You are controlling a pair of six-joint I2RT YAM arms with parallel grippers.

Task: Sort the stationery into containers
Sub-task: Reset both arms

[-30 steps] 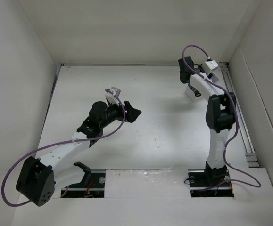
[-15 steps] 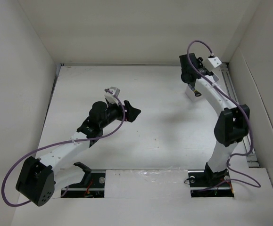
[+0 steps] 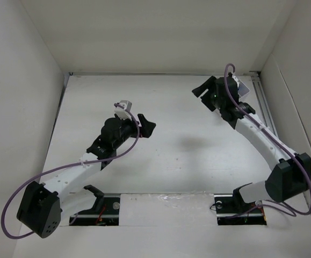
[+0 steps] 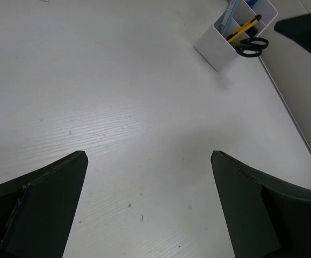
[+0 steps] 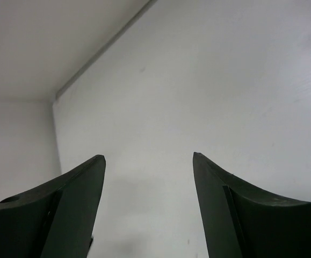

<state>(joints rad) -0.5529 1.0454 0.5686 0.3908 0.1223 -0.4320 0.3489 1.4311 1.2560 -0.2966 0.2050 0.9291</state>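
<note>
The container (image 4: 213, 45), a small white divided box, shows at the top right of the left wrist view. In it stand a yellow-and-black pen (image 4: 244, 27), black-handled scissors (image 4: 251, 47) and a thin blue item (image 4: 229, 11). In the top view the right arm hides the box. My left gripper (image 3: 149, 126) (image 4: 147, 156) is open over bare table at mid-left, with nothing between its fingers. At the back right my right gripper (image 3: 201, 89) (image 5: 148, 156) is open and empty, pointing left toward the far wall. Its dark tip (image 4: 305, 31) shows beside the box.
White walls close in the table on the left, back and right. A metal rail (image 3: 269, 126) runs along the right edge. Purple cables loop over both arms. The arm bases (image 3: 240, 207) sit at the near edge.
The right arm has drawn back and swung its gripper left, off the container, with its jaws opening wider. The left gripper has shifted slightly back and left.
</note>
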